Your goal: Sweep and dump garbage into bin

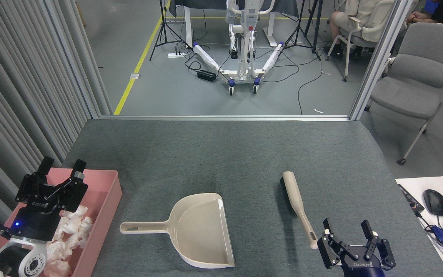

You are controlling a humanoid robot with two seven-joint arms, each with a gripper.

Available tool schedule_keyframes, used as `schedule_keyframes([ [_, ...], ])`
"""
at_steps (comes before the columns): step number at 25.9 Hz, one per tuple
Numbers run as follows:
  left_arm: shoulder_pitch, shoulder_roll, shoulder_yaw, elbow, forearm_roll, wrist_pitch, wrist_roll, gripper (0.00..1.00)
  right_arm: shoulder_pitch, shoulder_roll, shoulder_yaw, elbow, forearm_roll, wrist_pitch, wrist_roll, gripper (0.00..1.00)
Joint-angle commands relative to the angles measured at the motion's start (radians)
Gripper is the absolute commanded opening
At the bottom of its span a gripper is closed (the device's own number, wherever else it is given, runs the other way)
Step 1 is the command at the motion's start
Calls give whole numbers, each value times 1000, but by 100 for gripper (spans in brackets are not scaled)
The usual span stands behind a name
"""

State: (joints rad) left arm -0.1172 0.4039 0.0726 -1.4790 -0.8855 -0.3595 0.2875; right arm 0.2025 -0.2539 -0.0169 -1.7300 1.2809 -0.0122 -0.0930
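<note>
White garbage [69, 236] lies in the pink bin [108, 200]; both pincers, left [60, 169] and right [347, 227], hover spread.

Left arm: enters at the lower left corner, white wrist joint low, black forearm section with a lit blue light.
Left claw [62, 168]: points up and away, fingers spread apart, nothing between them.
Right arm: barely visible at the bottom right edge.
Right claw [348, 228]: level, pointing forward, fingers parted, empty.
</note>
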Motion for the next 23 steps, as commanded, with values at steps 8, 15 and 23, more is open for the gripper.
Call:
schedule_keyframes([
  [8, 1, 1, 12, 0, 28, 62, -4, 99, 0, 4, 0, 0, 0, -5, 1, 98],
  [15, -2, 10, 9, -1, 28, 59, -7, 99, 0, 5, 0, 1, 0, -5, 1, 98],
  [23, -7, 26, 4, 2, 30, 47, -8, 99, 0, 7, 0, 1, 0, -6, 1, 98],
])
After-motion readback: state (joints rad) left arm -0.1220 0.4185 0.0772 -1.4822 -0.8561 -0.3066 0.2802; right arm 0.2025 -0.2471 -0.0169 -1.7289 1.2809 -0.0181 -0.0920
